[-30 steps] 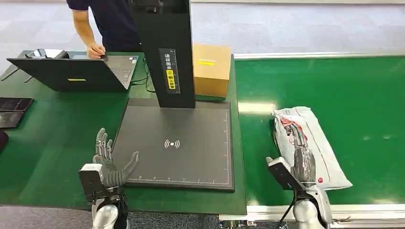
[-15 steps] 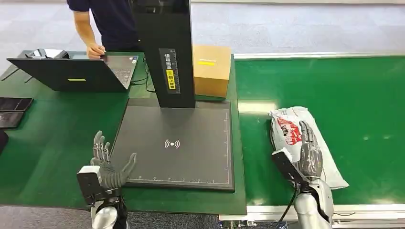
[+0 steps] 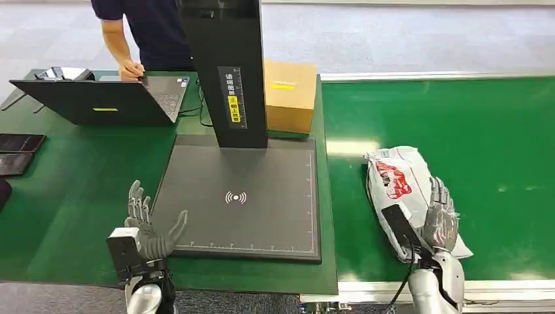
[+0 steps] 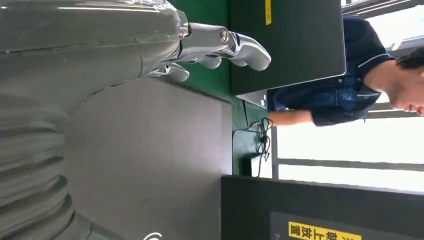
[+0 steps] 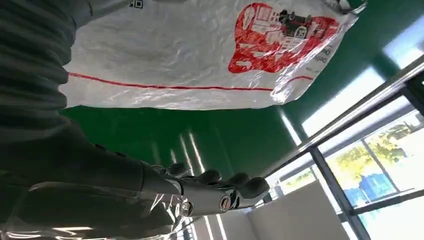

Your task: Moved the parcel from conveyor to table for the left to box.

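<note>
One parcel [image 3: 400, 185] on conveyor [image 3: 471, 124], just beside right hand [image 3: 440, 221], fingers spread | left hand [image 3: 145, 226] spread, holding nothing, at scanner pad [image 3: 242, 196] edge

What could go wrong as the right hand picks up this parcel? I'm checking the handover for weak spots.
The parcel is a thin, crinkly plastic bag lying flat on the conveyor; the right hand sits at its outer edge, so the film may slip or sag. Carried to the scan pad, it could brush the black column. The left hand waits open by the pad and could be bumped.
</note>
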Tool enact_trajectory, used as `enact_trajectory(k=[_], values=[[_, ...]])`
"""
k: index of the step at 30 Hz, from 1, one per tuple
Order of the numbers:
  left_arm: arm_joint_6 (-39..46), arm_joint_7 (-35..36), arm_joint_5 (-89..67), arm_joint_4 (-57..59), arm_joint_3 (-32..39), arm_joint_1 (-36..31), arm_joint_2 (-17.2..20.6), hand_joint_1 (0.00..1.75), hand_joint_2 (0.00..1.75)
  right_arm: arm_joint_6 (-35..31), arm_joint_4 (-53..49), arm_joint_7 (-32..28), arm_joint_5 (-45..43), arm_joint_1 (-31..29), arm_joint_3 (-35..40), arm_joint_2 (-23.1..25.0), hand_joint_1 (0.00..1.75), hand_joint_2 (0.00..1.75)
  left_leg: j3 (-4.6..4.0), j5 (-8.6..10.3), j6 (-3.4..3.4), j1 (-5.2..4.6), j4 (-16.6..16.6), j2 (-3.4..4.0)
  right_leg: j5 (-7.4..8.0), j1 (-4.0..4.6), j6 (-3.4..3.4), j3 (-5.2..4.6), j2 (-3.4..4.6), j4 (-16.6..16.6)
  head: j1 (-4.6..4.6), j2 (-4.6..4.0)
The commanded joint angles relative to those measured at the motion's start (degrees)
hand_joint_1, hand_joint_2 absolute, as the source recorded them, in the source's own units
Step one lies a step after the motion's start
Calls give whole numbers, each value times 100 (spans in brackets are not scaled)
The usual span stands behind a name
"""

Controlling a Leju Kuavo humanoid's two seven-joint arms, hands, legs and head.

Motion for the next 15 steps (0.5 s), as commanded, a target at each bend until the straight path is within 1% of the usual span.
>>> enact_trajectory(k=[1,7,9,10,11,13,15], values=[[108,60,-54,113,-56,-79,15,0,175,-165,1344,7,-43,-232,-596,-98,0,175,3,6,3,5,-7,-10,6,6,-4,9,-12,-14,0,0],[170,75,-89,39,-83,-45,5,0,175,-420,2391,-36,-98,-400,-1004,-197,0,175,4,6,3,4,-8,-10,6,5,-3,10,-11,-15,0,0],[170,75,-90,59,-140,-42,28,0,175,-294,2778,15,-144,-454,-1148,-210,0,175,4,9,4,5,-12,-8,10,7,-4,10,-10,-18,0,0],[178,74,-93,74,-151,-45,31,0,175,-337,2837,-19,-139,-450,-1154,-213,0,175,4,6,3,5,-7,-8,6,6,-3,10,-9,-14,0,0],[179,73,-94,152,-212,-83,58,0,175,-276,3129,25,-174,-492,-1274,-242,0,175,5,4,2,4,-5,-9,4,5,-3,11,-10,-11,0,0],[214,58,-81,258,-259,-146,61,0,175,-361,3342,-17,-158,-504,-1343,-277,0,175,10,8,3,5,-11,-19,6,6,-3,19,-20,-19,0,0],[212,57,-78,299,-310,-195,64,0,175,-347,3518,83,-139,-514,-1437,-290,0,175,12,11,4,5,-13,-26,6,7,-4,24,-29,-22,0,0]])
